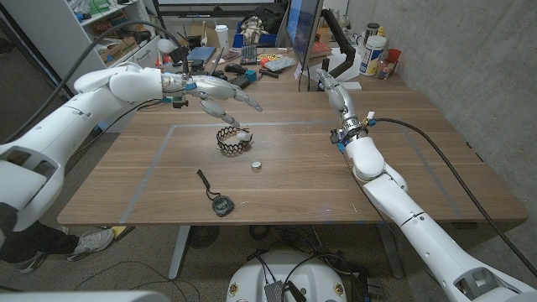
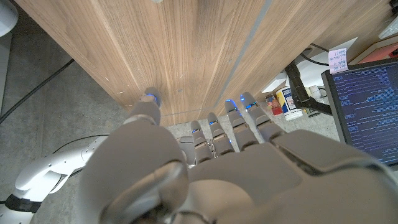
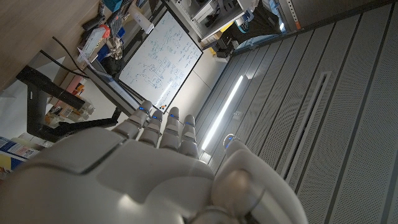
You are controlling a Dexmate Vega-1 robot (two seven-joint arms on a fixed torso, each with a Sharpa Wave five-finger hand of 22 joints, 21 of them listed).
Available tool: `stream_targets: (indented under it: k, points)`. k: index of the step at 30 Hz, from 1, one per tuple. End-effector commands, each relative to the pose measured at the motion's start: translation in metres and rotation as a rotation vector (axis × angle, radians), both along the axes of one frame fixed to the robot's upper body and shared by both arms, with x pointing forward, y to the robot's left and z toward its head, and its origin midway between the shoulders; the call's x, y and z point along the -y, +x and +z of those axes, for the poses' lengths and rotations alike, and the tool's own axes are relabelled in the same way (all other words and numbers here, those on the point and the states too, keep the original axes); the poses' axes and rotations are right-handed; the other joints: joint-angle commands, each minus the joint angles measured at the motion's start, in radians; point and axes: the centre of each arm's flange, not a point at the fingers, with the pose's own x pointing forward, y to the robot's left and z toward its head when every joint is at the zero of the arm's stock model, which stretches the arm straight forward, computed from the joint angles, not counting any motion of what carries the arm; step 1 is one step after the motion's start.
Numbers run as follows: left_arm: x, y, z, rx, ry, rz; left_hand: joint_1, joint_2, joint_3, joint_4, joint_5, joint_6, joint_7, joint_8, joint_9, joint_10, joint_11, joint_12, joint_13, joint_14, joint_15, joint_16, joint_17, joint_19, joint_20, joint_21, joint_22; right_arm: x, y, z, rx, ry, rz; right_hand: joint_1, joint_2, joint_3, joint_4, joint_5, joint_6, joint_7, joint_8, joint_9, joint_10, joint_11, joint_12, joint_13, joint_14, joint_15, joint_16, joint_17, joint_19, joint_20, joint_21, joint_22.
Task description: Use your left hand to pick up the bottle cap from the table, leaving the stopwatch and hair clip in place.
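The bottle cap, small and whitish, lies near the table's middle. A black toothed hair clip sits just behind and to the left of it. The dark stopwatch with its black cord lies nearer the front edge. My left hand hovers over the table behind the hair clip, fingers spread and holding nothing; the left wrist view shows its palm with fingers reaching over the wood. My right hand is raised at the table's far right side, fingers straight, and in the right wrist view the hand is empty.
Faint tape lines mark a rectangle on the wooden table. Clutter, a monitor and bottles crowd the far edge. A black cable trails from my right wrist across the table's right side.
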Motion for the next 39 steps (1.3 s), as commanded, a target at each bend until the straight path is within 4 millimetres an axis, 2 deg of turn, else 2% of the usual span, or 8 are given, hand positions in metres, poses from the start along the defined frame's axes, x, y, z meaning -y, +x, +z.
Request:
stream_targets:
  k: [1,7,23,39]
  points:
    - [0.01,0.002,-0.006,-0.008,0.061,0.024,0.023,0.001,0.013,-0.002,-0.003,0.007,-0.006,0.005,0.001,0.009,0.007,0.008,0.005,0.008,-0.098,0.002,0.005,0.0,0.003,-0.001,0.003,0.005,-0.002,-0.002,0.005,0.013,0.0,-0.009,0.002,-0.004,0.005,0.005,0.009,-0.002,-0.003,0.003,0.009,0.004,-0.001,0.004,0.002,0.0,-0.002,0.001,0.003,0.0,-0.002,0.005]
    - [0.016,0.005,-0.01,-0.017,0.088,0.033,0.038,-0.005,0.014,-0.005,-0.006,0.005,-0.006,0.004,0.001,0.002,0.007,0.005,0.007,0.004,-0.096,-0.001,0.005,-0.004,0.008,-0.004,0.003,0.007,-0.002,-0.004,0.002,0.017,0.002,-0.011,0.002,-0.005,0.006,0.005,0.009,-0.002,-0.003,0.003,0.009,0.003,-0.001,0.004,0.002,0.0,-0.002,0.002,0.003,0.0,-0.002,0.005]
    - [0.03,0.01,-0.021,-0.008,0.144,0.044,0.065,-0.013,0.015,-0.004,-0.01,0.013,-0.006,0.005,0.003,0.004,0.004,0.004,0.012,0.002,-0.099,-0.002,0.008,-0.004,0.001,-0.008,0.003,0.013,-0.001,-0.008,0.004,0.032,-0.001,-0.014,0.001,-0.006,0.008,0.006,0.01,-0.002,-0.003,0.003,0.009,0.003,-0.002,0.004,0.002,0.002,-0.002,0.001,0.004,0.0,-0.004,0.005]
    - [0.032,0.019,-0.033,0.016,0.178,0.07,0.076,-0.023,0.009,0.003,-0.015,0.018,-0.006,0.006,0.004,0.009,0.006,0.007,0.017,-0.005,-0.092,-0.005,0.013,-0.003,0.003,-0.01,0.004,0.012,-0.004,-0.008,0.012,0.037,-0.019,-0.016,0.0,-0.008,0.009,0.007,0.013,-0.001,-0.002,0.002,0.011,0.003,-0.002,0.004,0.003,0.003,-0.002,0.001,0.004,0.002,-0.005,0.005]
